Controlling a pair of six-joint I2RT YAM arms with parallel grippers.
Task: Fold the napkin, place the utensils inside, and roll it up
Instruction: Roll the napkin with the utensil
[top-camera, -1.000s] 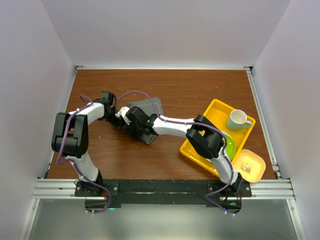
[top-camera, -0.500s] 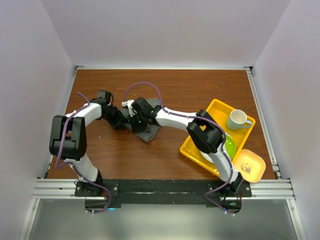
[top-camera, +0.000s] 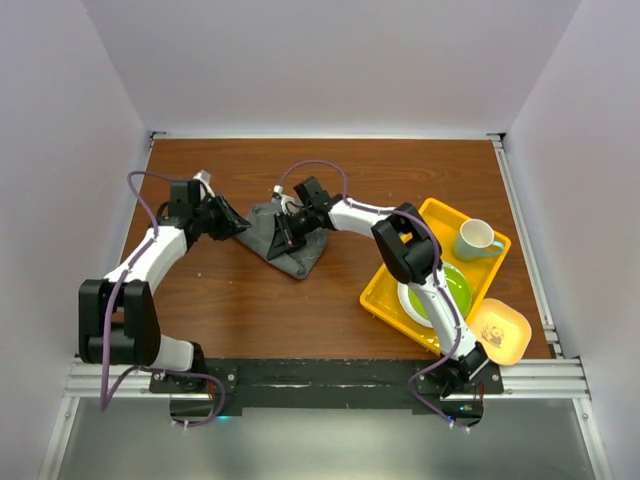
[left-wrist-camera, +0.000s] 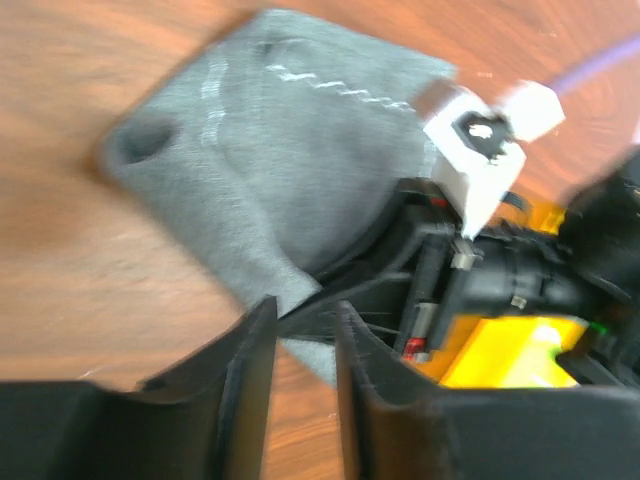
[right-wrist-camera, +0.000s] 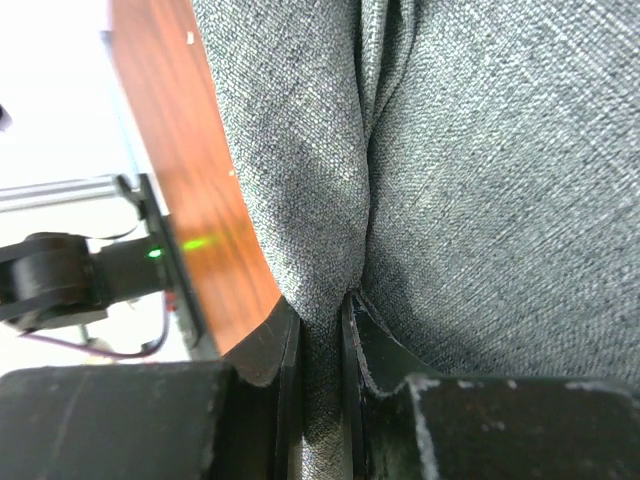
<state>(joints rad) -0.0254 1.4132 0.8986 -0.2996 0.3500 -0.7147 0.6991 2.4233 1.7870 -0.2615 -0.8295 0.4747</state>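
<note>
Plainly the right fingers (right-wrist-camera: 262, 358) are clamped on a ridge of the napkin (top-camera: 300, 255), bunched on the bench (top-camera: 400, 170), its corner tapering leftward below the left fingers (left-wrist-camera: 245, 375), narrowly apart and empty.

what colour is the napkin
Dark grey with a fine flecked weave; the napkin shows best in the right wrist view.

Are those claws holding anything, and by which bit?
The right gripper pinches a raised fold of the napkin. The left gripper is slightly open above the napkin's edge, apparently holding nothing.
</note>
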